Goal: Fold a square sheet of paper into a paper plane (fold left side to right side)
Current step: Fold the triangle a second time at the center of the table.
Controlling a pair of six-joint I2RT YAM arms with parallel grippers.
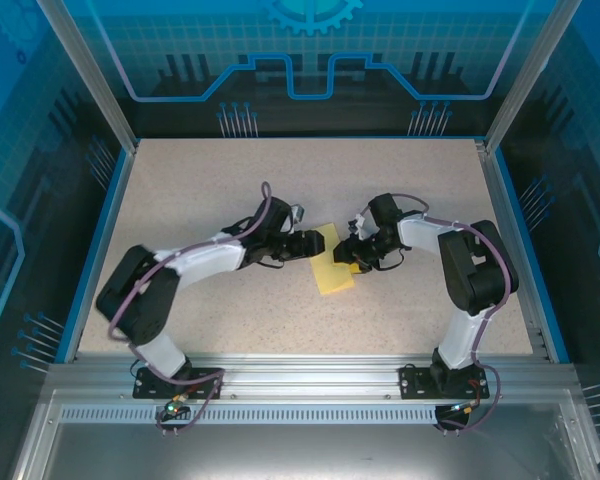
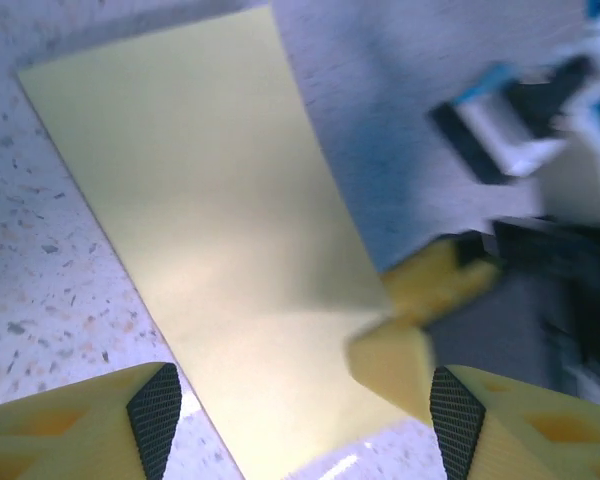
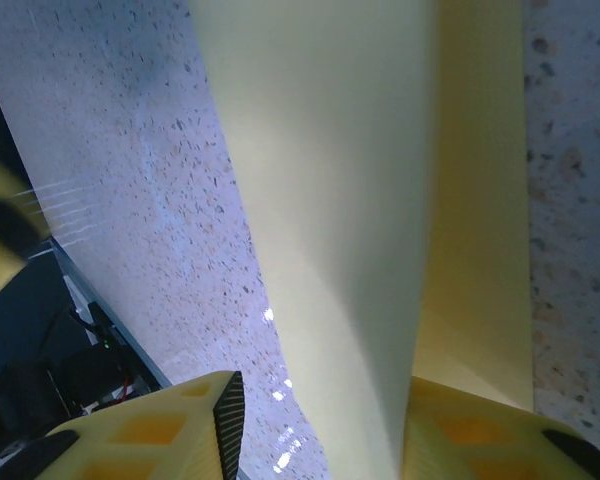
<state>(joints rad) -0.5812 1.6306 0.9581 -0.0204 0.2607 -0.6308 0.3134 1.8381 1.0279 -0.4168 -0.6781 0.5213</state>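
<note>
We see the left fingers (image 2: pixel 155 400) spread wide and empty, straddling the square sheet of paper (image 2: pixel 210 200) on the surface (image 2: pixel 40 300). The right fingers (image 3: pixel 225 415) stand partly apart around its raised flap, which touches one finger only.

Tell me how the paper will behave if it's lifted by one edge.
Probably floppy: the paper bows in a soft curve where one layer lifts by the right gripper. Likely light and apt to slide on the glossy table.
</note>
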